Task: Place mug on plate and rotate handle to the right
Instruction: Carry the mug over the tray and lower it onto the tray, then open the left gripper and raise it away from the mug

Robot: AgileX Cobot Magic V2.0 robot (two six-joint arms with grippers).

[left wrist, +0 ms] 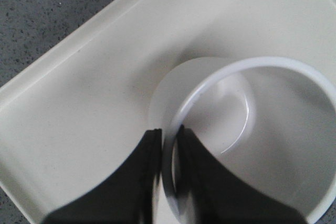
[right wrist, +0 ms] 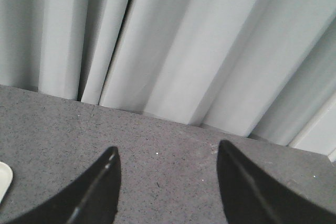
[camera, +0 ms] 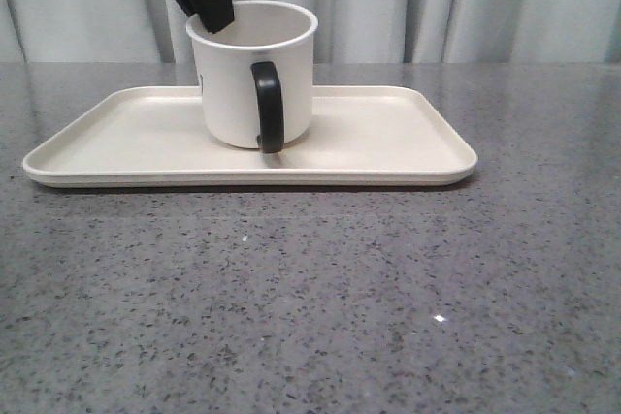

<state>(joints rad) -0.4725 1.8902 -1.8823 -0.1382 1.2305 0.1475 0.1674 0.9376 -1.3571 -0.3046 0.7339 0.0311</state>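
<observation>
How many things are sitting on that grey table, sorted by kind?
Mugs: 1, the mug, white with a black handle
Trays: 1, the plate, cream, under the mug
Total: 2

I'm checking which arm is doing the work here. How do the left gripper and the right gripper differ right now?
The left gripper is shut on the white mug, one finger inside its rim and one outside; the right gripper is open and holds nothing. The left is over the cream rectangular tray; the right is over bare grey speckled table, facing the curtain. Both have black fingers.
</observation>
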